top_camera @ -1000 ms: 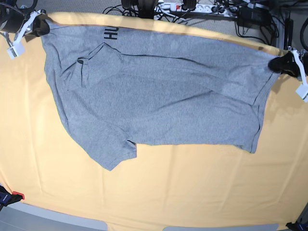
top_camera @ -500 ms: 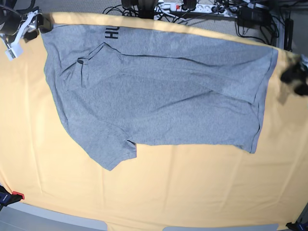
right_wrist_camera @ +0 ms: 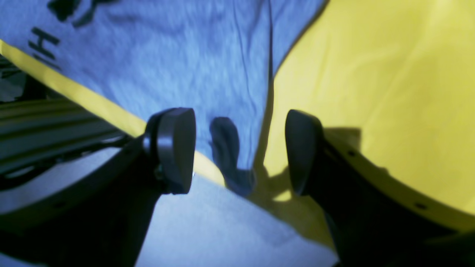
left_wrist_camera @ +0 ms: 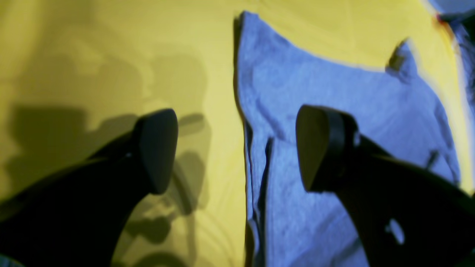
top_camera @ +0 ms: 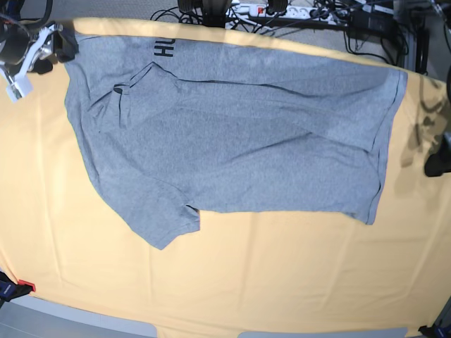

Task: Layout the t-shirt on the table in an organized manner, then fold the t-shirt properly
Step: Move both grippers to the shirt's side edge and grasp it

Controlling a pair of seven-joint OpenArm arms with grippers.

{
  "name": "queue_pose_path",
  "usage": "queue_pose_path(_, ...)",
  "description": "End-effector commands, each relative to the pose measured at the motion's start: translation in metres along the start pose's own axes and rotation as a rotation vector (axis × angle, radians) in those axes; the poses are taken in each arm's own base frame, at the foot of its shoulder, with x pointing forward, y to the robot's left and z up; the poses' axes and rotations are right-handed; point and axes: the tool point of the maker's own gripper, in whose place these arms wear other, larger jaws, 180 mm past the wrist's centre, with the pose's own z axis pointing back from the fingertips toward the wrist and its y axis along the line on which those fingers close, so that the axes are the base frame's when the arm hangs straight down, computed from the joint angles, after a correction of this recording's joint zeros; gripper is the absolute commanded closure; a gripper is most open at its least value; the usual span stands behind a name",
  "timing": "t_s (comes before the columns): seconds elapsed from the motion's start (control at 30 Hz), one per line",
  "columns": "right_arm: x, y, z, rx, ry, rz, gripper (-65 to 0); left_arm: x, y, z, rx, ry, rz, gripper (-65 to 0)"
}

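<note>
Lying near edge: the counter (top_camera: 232,282) shows bare pale orange cloth along the 6 o'clock side of the base view, with faint creases.
Corner item: a small red and dark clamp (top_camera: 20,287) sits at the counter's 8 o'clock corner.
Shirt place: the t-shirt (top_camera: 232,141) is spread flat over the middle and far half of the counter, wide side to side, touching neither arm.
Shirt sleeve: one short sleeve points toward 7 o'clock, its cuff the nearest part of the garment.
Shirt hem: the hem runs down the 3 o'clock side, with a dark stitched edge.
Shirt fold: a flap lies turned over near the collar at 10 o'clock, showing a dark inner band.
Shirt lettering: black block letters (top_camera: 163,48) peek out at 11 o'clock, close to the counter's far edge.
Left pincer: the left pincer (left_wrist_camera: 232,148) stands wide with nothing between its pads; one pad hangs over bare cloth, the other over the shirt's hem edge. In the base view it is only a dark shape at 3 o'clock, apart from the shirt.
Right pincer: the right pincer (right_wrist_camera: 239,152) is spread wide and holds nothing; its wrist view shows the shirt corner and the counter's far edge below the gap. In the base view it sits at 10 o'clock, just beside the shirt's far corner.
Beyond the counter: black cables and a white power strip (top_camera: 246,10) lie on the floor at 12 o'clock.
</note>
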Motion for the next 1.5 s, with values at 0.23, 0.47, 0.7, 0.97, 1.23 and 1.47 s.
queue_pose_path(0.23,0.032,-0.008,0.007,-0.029,-0.087,0.025,-39.8,0.046,-0.002,-0.069,-0.042,-0.074,0.036,-49.4)
queue_pose_path(0.47,0.036,-0.009,0.007,-0.029,-0.099,0.024,-39.8,0.032,-0.002,-0.133,0.082,-0.003,-0.001,-49.4)
queue_pose_path(0.7,0.036,-0.009,0.007,-0.029,-0.099,0.024,-39.8,-0.012,-0.042,-0.18,-0.005,0.129,-0.045,-49.4)
queue_pose_path(0.97,0.047,-0.009,0.008,-0.029,-0.164,0.024,-39.8,-0.017,-0.068,-0.183,-0.128,0.17,-0.072,-40.4)
queue_pose_path(1.23,0.107,-0.031,0.027,-0.202,-0.494,0.139,-39.8,0.013,-0.042,-0.168,-0.021,0.109,-0.115,0.0)
queue_pose_path(1.47,0.155,-0.044,0.049,-0.305,-0.666,0.222,-39.8,0.035,-0.051,-0.171,-0.037,0.065,-0.132,0.0)
